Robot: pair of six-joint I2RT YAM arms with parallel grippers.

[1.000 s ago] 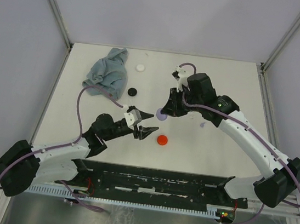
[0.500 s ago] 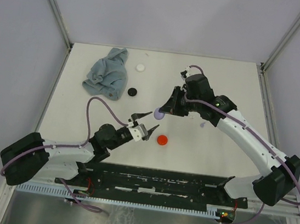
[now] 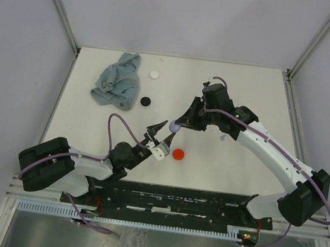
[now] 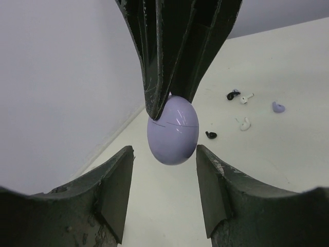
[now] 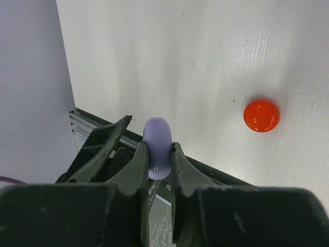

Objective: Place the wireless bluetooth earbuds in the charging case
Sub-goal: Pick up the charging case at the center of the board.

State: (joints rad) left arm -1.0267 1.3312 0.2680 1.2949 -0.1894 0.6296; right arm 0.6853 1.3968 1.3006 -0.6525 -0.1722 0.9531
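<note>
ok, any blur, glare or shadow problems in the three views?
Top external: even, soft light, faint shadows; the lavender charging case is small but clear. Left wrist: case crisp with a mild sheen, left fingers dark and soft, earbuds tiny behind. Right wrist: right fingers dark, blurred; red disc sharp, slight glare.

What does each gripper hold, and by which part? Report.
Right gripper: shut on the lavender charging case, pinching its upper end. Left gripper: open either side of the case, holding nothing.
</note>
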